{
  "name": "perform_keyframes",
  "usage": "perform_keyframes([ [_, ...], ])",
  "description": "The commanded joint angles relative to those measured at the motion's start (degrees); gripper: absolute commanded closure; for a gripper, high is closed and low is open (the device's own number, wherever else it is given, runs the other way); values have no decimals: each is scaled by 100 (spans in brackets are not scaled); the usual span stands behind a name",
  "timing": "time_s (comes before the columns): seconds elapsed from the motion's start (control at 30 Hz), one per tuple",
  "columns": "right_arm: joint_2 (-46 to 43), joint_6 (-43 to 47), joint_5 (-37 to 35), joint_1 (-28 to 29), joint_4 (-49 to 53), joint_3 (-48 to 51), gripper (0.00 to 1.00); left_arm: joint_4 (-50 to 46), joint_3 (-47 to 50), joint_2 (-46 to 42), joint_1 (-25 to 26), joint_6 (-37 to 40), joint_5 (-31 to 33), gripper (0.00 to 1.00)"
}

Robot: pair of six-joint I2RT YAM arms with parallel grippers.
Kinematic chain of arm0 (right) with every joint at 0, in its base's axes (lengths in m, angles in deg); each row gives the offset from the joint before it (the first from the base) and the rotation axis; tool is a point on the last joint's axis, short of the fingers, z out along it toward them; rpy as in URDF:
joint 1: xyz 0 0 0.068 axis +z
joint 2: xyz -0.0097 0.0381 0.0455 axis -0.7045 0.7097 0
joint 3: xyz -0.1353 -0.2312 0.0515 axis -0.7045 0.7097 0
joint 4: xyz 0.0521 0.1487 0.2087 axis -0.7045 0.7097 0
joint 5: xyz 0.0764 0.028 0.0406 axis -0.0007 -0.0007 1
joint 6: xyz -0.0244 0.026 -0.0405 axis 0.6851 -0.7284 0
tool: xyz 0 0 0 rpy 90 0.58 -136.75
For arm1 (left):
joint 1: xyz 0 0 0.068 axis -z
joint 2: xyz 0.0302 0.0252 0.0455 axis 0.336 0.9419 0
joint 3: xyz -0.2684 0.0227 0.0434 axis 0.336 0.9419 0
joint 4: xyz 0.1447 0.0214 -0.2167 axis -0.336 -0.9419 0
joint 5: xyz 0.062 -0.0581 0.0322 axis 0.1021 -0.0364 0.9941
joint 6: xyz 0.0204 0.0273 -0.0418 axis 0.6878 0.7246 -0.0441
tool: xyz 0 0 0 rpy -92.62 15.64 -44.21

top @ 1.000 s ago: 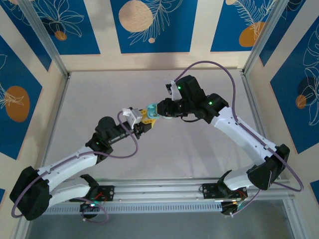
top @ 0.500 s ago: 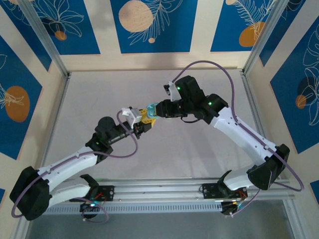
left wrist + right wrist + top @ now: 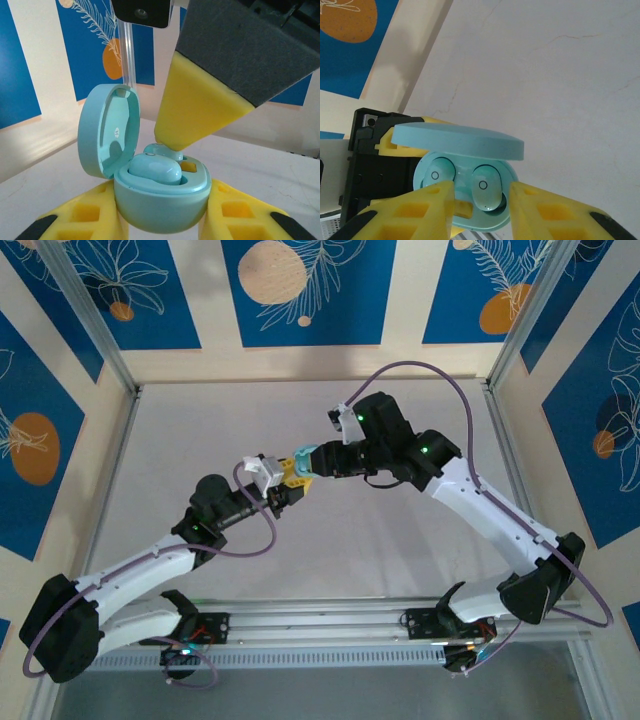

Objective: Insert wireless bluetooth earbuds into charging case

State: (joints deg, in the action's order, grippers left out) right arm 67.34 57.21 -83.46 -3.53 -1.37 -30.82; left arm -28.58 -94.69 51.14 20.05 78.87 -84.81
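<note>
Yellow fingers (image 3: 95,215) of the left end effector (image 3: 286,484) are clamped on the lower half of the mint-green charging case (image 3: 162,197). In the left wrist view one finger is set at the case's 8 o'clock side and the other at its 4 o'clock side. The case is held above the pale counter (image 3: 200,420), near its middle in the top view, and the left arm is extended in from 7 o'clock. The round lid (image 3: 107,130) is swung open and set upright at the case's 9 o'clock edge.

Inside the case a mint earbud (image 3: 152,170) is seated in its well. A second earbud (image 3: 159,148) is seen behind it toward 1 o'clock, partly covered. A yellow fingertip (image 3: 192,110) of the right end effector (image 3: 308,462) is brought down from 1 o'clock onto that second earbud; whether contact is made cannot be told.

In the right wrist view both earbuds (image 3: 485,190) are seen side by side in the open case, below the lid's edge. The right end effector's two fingers are spread apart at 7 and 5 o'clock of the case, and nothing is gripped between them. In the top view the right arm is extended in from 4 o'clock.
</note>
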Motion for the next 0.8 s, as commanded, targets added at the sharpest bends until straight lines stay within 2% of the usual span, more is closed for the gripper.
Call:
perform_keyframes([
  [0.0, -216, 109, 100, 26, 9, 56, 63, 349, -120, -92, 75, -61, 22, 74],
  [0.2, -677, -64, -103, -109, -404, 464, 59, 333, -112, -101, 75, -34, -2, 74],
  [0.37, -1072, -506, -69, -488, -786, 885, 58, 223, -121, -152, 74, 31, -91, 74],
  [0.6, -1351, -1324, 873, -1214, -1486, 1461, 51, -110, -291, -155, 83, 91, -553, 74],
  [0.77, -1217, -1581, 1372, -1383, -1606, 1434, 43, -235, -414, -69, 125, 99, -842, 74],
])
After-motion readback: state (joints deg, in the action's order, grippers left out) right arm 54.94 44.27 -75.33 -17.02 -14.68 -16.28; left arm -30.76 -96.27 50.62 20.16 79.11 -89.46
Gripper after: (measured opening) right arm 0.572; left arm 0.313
